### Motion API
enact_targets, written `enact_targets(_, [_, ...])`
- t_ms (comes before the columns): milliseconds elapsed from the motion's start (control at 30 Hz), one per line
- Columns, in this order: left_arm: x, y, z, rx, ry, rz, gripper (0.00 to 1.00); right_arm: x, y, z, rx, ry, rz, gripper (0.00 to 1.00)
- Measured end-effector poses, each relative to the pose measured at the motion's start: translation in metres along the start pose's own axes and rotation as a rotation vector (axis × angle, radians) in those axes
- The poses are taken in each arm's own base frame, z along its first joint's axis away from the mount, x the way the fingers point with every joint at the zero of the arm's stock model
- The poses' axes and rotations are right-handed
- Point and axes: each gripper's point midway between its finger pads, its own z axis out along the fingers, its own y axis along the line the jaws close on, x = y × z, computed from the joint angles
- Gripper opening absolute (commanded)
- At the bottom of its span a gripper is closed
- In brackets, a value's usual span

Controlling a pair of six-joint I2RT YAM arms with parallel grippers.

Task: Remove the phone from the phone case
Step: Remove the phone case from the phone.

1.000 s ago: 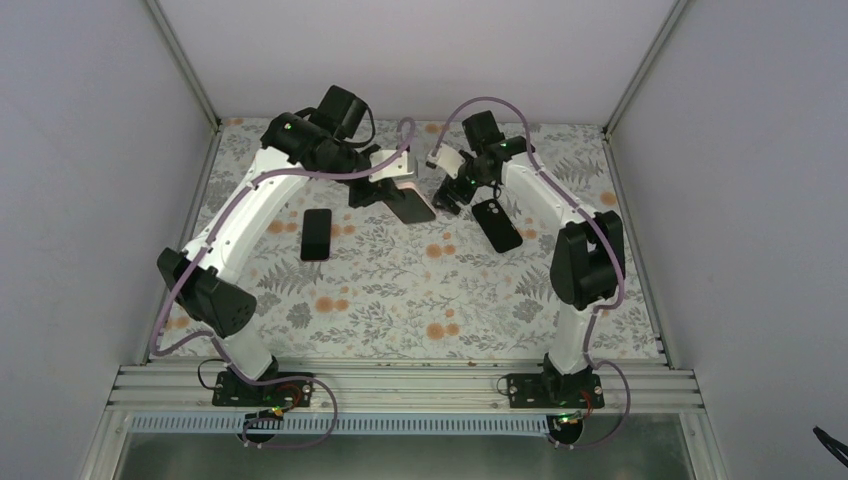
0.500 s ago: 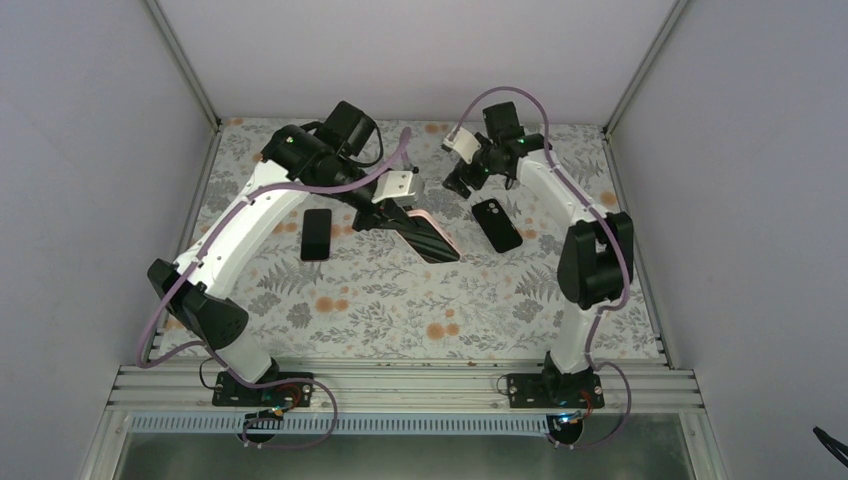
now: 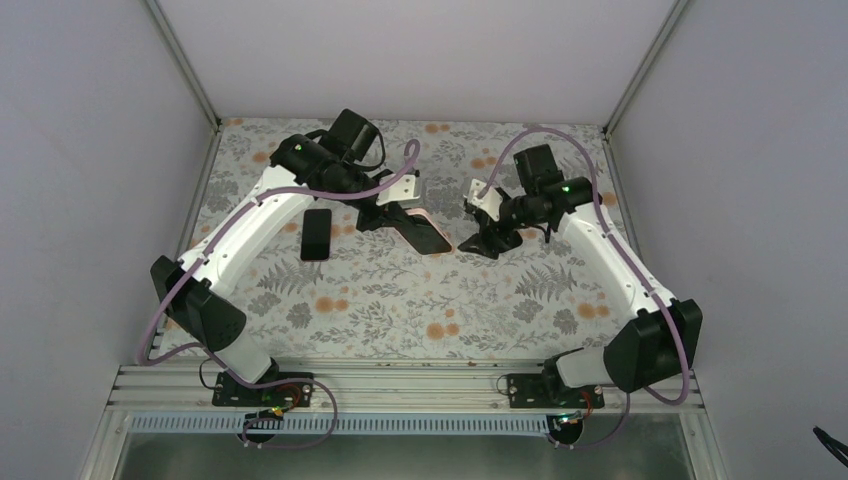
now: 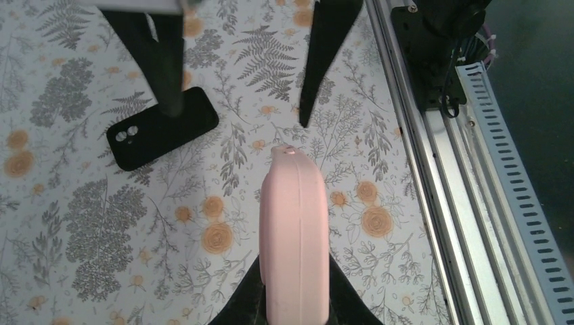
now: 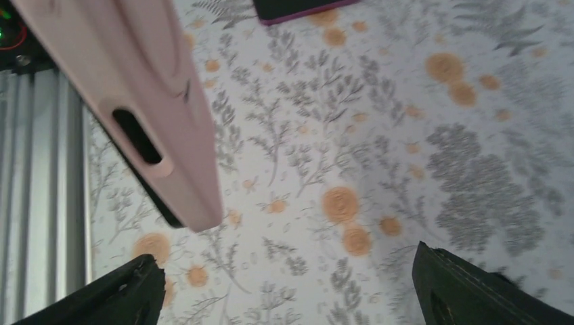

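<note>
Pincer on the right (image 3: pixel 480 238), fingers spread wide, has swung in just beside the free end of the pink phone case (image 4: pixel 294 230), which the left pincer (image 3: pixel 385 214) clamps above the bench (image 3: pixel 400 300), phone (image 3: pixel 425 236) still inside, so extraction looks ready to begin.

Pink phone case (image 4: pixel 294 230), grey-and-orange floral table (image 3: pixel 400 300)

The left end effector (image 4: pixel 295 301) clamps a pink case (image 4: pixel 294 230) edge-on above the floral worktop (image 4: pixel 81 230). Beyond it, the right end effector (image 4: pixel 237 118) has its fingers spread wide, one overlapping a black case (image 4: pixel 145 139). A rail (image 4: pixel 433 169) runs along the right.
</note>
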Motion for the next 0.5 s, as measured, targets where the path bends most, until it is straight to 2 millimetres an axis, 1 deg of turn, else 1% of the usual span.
enact_targets(67, [-0.001,0.002,0.000,-0.008,-0.002,0.000,0.02,0.009,0.009,0.008,-0.037,0.008,0.019,0.92])
enact_targets(200, [-0.001,0.003,-0.001,-0.012,-0.005,-0.001,0.02,0.024,0.018,0.017,-0.073,0.032,0.053,0.91])
enact_targets(300, [-0.002,0.003,-0.001,-0.012,-0.006,-0.003,0.02,0.026,0.016,0.020,-0.067,0.027,0.055,0.92])
enact_targets(500, [-0.003,0.003,-0.002,-0.013,-0.008,-0.001,0.02,0.018,0.007,0.022,-0.038,-0.005,0.043,0.91])
